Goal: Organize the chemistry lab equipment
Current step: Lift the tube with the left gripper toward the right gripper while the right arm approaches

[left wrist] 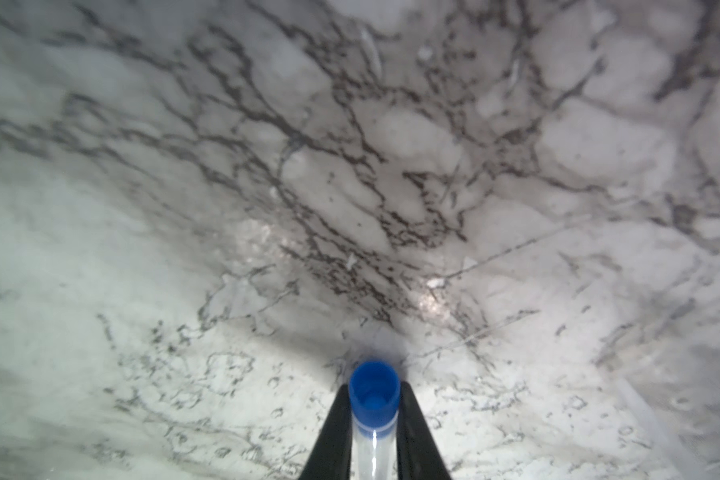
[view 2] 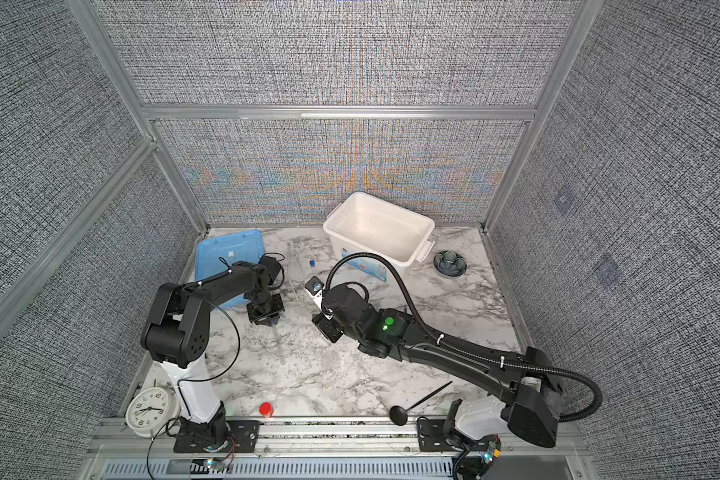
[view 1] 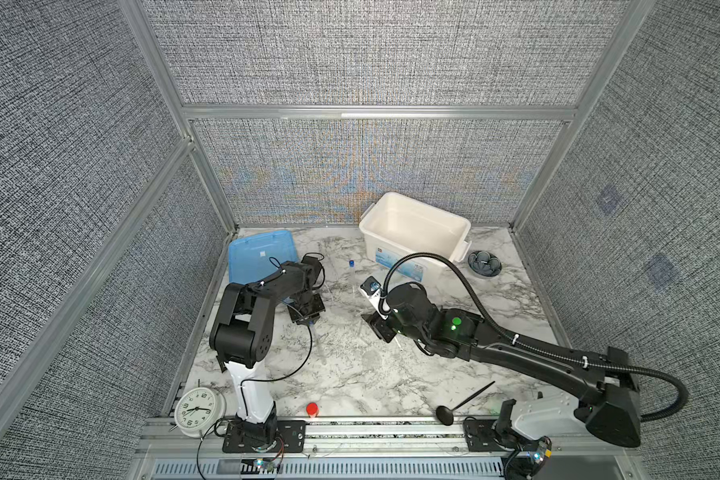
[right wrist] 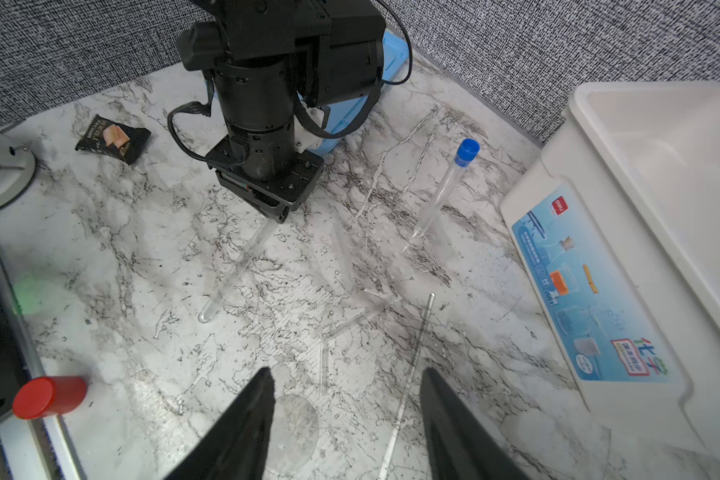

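My left gripper [left wrist: 374, 395] is shut on a clear blue-capped tube [left wrist: 373, 449], with one black finger on each side just below the cap. In both top views that tube [view 1: 317, 345] [view 2: 279, 345] runs from the left gripper [view 1: 308, 321] toward the table's front. A second blue-capped tube [right wrist: 445, 191] [view 1: 351, 270] lies free near the white bin. My right gripper [right wrist: 346, 374] [view 1: 381, 329] hangs open over a thin clear rod [right wrist: 412, 361], a bent clear dropper [right wrist: 350, 322] and a round clear disc [right wrist: 294, 432], touching none.
A white bin [view 1: 375, 245] stands at the back right, a blue lid [view 1: 258, 251] at the back left. A grey-blue flower dish [view 1: 484, 264], black ladle [view 1: 462, 403], red cylinder [view 1: 312, 409], white clock [view 1: 195, 409] and dark snack packet [right wrist: 113, 139] sit around the edges.
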{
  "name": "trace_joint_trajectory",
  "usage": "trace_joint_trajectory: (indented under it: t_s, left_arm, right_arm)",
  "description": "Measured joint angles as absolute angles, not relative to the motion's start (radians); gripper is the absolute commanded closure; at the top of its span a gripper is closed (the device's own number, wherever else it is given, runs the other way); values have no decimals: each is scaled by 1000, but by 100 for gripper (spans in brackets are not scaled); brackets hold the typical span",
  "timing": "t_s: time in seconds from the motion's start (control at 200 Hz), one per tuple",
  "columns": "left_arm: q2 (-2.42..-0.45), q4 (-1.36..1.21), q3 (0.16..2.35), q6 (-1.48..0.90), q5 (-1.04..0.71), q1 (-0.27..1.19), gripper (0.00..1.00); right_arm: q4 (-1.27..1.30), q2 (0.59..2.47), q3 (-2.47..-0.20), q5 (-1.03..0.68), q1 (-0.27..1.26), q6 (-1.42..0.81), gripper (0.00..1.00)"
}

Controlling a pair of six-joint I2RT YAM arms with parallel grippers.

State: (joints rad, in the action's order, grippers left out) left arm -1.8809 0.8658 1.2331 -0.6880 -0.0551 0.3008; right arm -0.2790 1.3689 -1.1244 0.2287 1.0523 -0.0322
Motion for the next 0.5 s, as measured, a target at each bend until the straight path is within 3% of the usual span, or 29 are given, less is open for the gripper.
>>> trace_joint_trajectory:
  t_s: [0.34, 0.5]
  left_arm:
    - [-1723, 909, 1285, -670, -184, 301, 82]
    - [-1651, 922, 1301, -654, -271, 301, 82]
  right_arm:
    - [-185, 1411, -1093, 121, 1049, -185, 40]
    - [-184, 1482, -1150, -27, 977, -324, 40]
